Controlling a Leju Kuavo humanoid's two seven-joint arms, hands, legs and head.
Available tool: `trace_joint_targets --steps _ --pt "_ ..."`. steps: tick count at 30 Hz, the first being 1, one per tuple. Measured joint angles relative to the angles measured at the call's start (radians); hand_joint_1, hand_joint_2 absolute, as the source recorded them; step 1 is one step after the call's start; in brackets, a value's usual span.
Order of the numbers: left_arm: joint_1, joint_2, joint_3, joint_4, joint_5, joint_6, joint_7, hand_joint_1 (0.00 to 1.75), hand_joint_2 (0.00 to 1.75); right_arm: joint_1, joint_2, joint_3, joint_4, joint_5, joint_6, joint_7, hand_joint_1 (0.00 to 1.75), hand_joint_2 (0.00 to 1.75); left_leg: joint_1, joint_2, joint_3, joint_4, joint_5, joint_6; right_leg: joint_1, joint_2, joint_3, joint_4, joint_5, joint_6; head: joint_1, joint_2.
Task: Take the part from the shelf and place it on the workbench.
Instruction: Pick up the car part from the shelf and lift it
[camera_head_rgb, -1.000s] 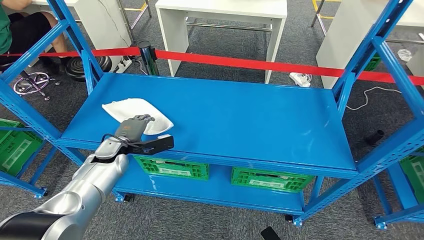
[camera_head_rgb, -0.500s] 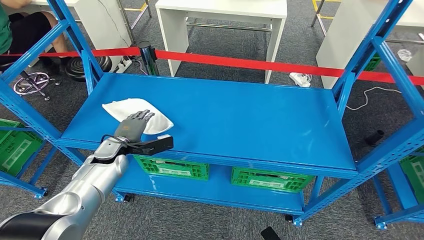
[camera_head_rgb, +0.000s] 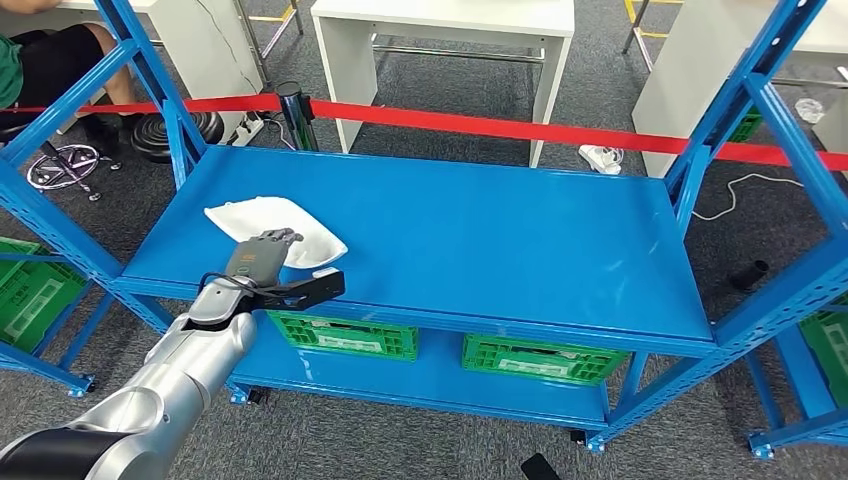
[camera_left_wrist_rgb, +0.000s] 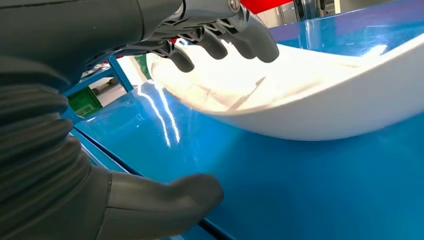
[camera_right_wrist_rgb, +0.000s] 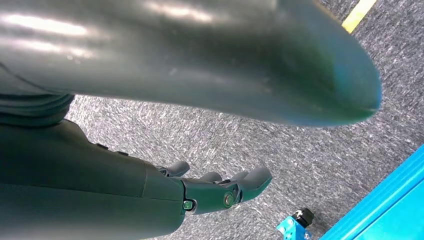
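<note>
One white part on the shelf, our left hand at its near edge.

We count one part (camera_head_rgb: 275, 228), a shallow white shell lying on the left of the blue shelf (camera_head_rgb: 480, 240) deck, and two green crates (camera_head_rgb: 345, 336) on the level below. Our left hand (camera_head_rgb: 257, 262) sits at the part's near edge: in the left wrist view the dark fingers (camera_left_wrist_rgb: 250, 37) curl over the rim while the thumb (camera_left_wrist_rgb: 170, 197) lies low and well apart from them, gripping nothing. Whether the fingertips touch the part we cannot tell. Our right hand (camera_right_wrist_rgb: 220, 192) hangs over grey carpet, fingers loosely apart, holding nothing. A red tape (camera_head_rgb: 520, 128) runs behind the shelf. A seated person (camera_head_rgb: 40, 60) is cut off at the top left corner.
</note>
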Motion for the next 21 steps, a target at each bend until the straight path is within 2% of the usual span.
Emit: trace_joint_targets --steps 3,11,15,21 --pt "0.0 0.0 0.0 0.0 0.0 -0.01 0.001 1.61 1.75 0.0 0.0 0.0 0.0 0.001 0.001 0.0 0.0 0.0 0.0 0.0 0.0 0.0 0.0 0.0 0.0 0.0 0.0 0.0 0.0 0.0 0.0 0.0" --pt "-0.001 0.0 0.0 0.0 0.006 -0.022 0.0 1.64 1.75 0.0 0.0 0.0 0.0 0.005 0.003 0.0 0.0 0.0 0.0 0.0 0.0 0.0 0.0 0.0 0.0 0.0 0.0 0.0 0.0 0.0 0.0 0.0" --pt "-0.005 0.0 0.0 0.0 0.006 -0.022 -0.001 1.75 1.75 0.0 0.0 0.0 0.0 0.005 0.003 0.0 0.0 0.0 0.0 0.0 0.0 0.0 0.0 0.0 0.0 0.0 0.0 0.0 0.0 0.0 0.0 0.0" --pt "-0.005 0.0 0.0 0.0 0.006 -0.026 0.001 1.69 1.75 -0.001 0.0 0.0 0.0 0.005 0.005 0.0 0.0 0.0 0.0 0.0 0.0 0.0 0.0 0.0 0.0 0.0 0.0 0.0 0.0 0.0 0.0 0.0"
